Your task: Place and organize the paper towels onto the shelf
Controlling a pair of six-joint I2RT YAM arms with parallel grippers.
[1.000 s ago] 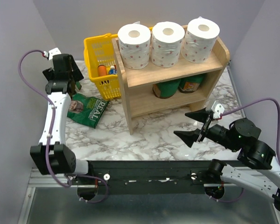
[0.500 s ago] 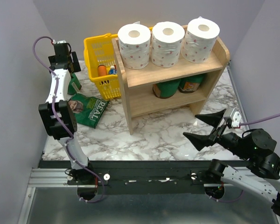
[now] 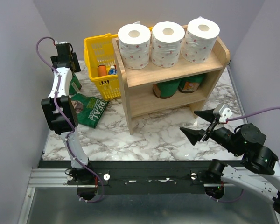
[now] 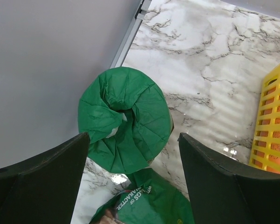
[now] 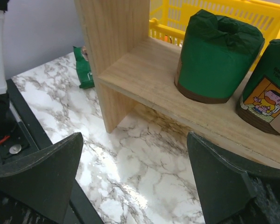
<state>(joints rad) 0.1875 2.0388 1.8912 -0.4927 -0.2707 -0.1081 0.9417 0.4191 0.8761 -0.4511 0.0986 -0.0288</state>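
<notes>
Three white dotted paper towels (image 3: 165,37) stand in a row on the top tier of the wooden shelf (image 3: 172,73). Two green-wrapped rolls (image 3: 166,88) stand on the lower tier; in the right wrist view they are one plain roll (image 5: 217,56) and one with a cartoon label (image 5: 270,88). A third green roll (image 4: 126,116) stands upright on the table by the left wall (image 3: 76,85). My left gripper (image 4: 133,137) is open above it, a finger to each side, not touching; it also shows in the top view (image 3: 70,65). My right gripper (image 3: 190,123) is open and empty before the shelf (image 5: 144,70), above the marble (image 5: 134,137).
A flat green bag marked "REAL" (image 3: 89,109) lies just in front of the loose roll (image 4: 140,200). A yellow basket (image 3: 99,51) with bottles stands between that roll and the shelf (image 4: 275,116). The grey wall is close on the left.
My left arm has swung down and back into the far-left corner, over the loose green roll. My right gripper drifted right, then back left, still open.
</notes>
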